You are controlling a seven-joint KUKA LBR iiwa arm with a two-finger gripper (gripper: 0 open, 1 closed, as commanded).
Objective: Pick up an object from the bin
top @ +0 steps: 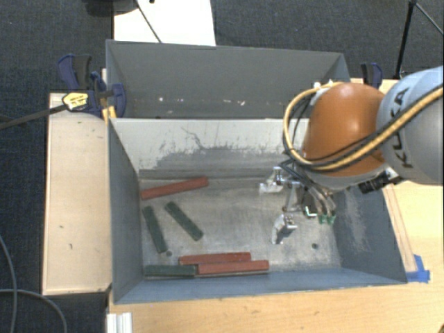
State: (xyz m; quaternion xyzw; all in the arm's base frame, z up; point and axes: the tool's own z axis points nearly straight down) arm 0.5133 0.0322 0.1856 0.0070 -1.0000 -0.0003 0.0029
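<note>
My gripper (283,232) hangs over the right half of the bin floor, under the orange cover, with bare floor beneath it. Nothing shows between its fingers. The nearest things lie to its lower left along the front wall: two red-brown bars (223,262) side by side, with a dark green bar (169,271) at their left end.
Further left lie two more dark green bars, one slanted (184,220) and one near the left wall (154,229). A red-brown bar (174,188) rests along the back wall at the left. The arm and its cables cover the bin's right rear.
</note>
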